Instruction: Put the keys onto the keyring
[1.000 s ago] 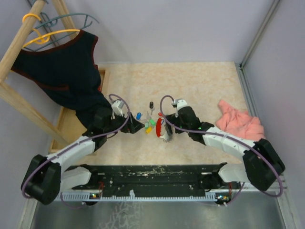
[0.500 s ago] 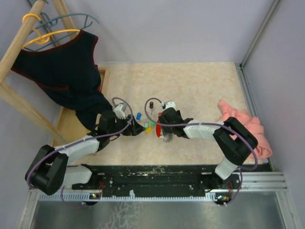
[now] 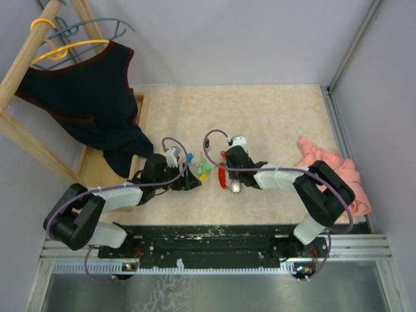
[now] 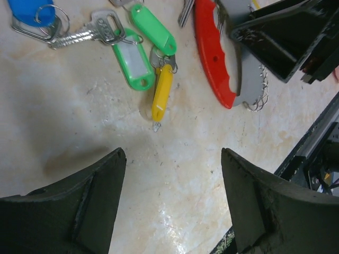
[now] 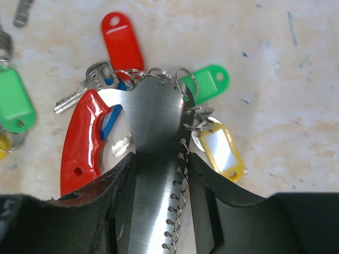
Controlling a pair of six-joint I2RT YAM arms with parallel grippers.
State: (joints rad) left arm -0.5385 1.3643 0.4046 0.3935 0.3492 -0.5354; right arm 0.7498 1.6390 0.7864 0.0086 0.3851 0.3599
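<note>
The keyring (image 5: 153, 121) is a grey toothed metal strip with a red curved band (image 5: 82, 143) on its left. My right gripper (image 5: 160, 159) is shut on the grey strip, which lies at table level. Keys with red (image 5: 122, 45), green (image 5: 209, 79) and yellow (image 5: 222, 151) heads lie around its far end. My left gripper (image 4: 173, 156) is open and empty, low over bare table, just short of a yellow key (image 4: 161, 92), green keys (image 4: 132, 63) and a blue one (image 4: 32, 10). The keyring (image 4: 212, 58) lies to their right. From above, the left gripper (image 3: 188, 179) and right gripper (image 3: 229, 177) flank the keys (image 3: 203, 170).
A black garment (image 3: 84, 97) hangs on a wooden rack (image 3: 26, 140) at the left. A pink cloth (image 3: 328, 169) lies at the right by the wall. The black base rail (image 3: 208, 237) runs along the near edge.
My left gripper has moved right, closer to the keys. My right gripper has come down and closed on the keyring.
</note>
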